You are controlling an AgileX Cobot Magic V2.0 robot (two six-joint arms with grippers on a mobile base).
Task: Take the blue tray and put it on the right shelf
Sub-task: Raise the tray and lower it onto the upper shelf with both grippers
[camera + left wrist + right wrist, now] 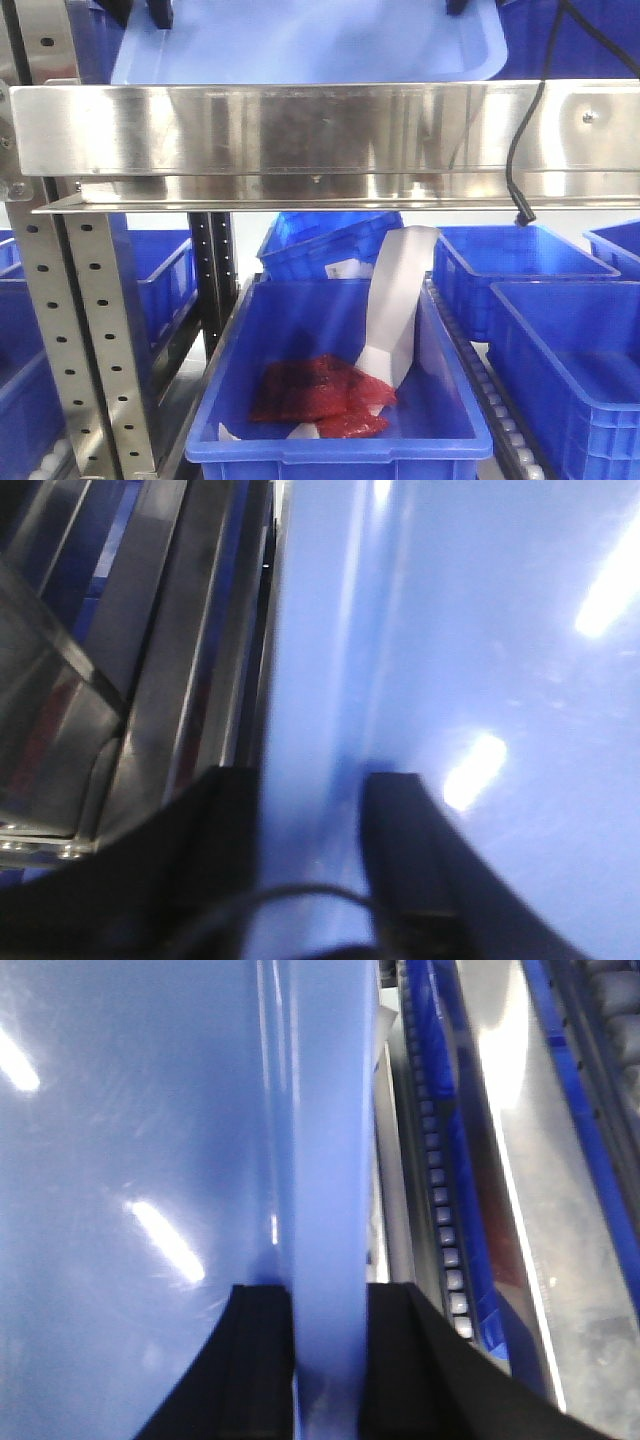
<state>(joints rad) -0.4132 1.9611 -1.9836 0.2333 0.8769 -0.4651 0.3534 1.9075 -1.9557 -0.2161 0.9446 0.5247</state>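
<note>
The light-blue tray [300,40] is tilted up above the right shelf's shiny steel front rail [300,130], reaching back behind it. My left gripper [160,12] holds its left edge and my right gripper [457,5] its right edge; only their dark tips show in the front view. In the left wrist view the tray [450,630] has its rim between the black fingers of the left gripper [310,800], beside a steel rail [150,680]. In the right wrist view the right gripper [330,1300] pinches the rim of the tray [130,1110], next to a roller track [440,1210].
Below the rail stands a deep blue bin [340,440] holding red packets [320,395] and a white folded sheet [400,300]. More deep blue bins [560,350] stand to the right and left. A black cable [515,150] hangs across the rail. A perforated upright [90,340] stands at left.
</note>
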